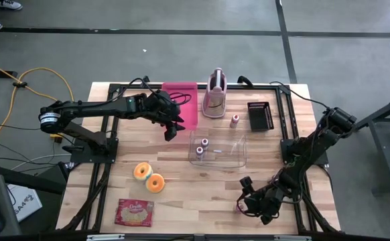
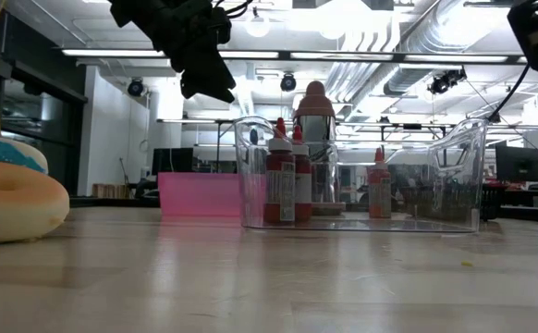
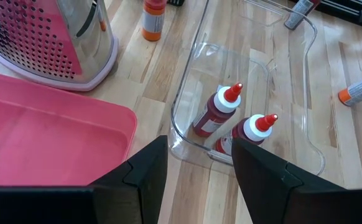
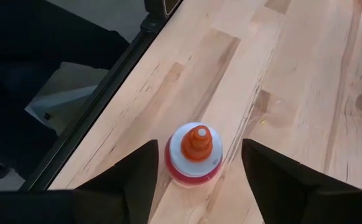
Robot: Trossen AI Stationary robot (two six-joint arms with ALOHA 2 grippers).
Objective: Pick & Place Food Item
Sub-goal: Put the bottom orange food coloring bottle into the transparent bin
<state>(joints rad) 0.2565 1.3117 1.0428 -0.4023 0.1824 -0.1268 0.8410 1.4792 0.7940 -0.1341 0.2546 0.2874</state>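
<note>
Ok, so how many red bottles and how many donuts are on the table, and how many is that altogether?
Red bottles: 5
Donuts: 2
Total: 7

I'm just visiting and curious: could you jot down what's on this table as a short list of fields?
left gripper: open, held above the table beside the clear bin
right gripper: open, either side of a standing red bottle
in bin: two red bottles
pink tray: empty
donuts: two, on the table
</note>
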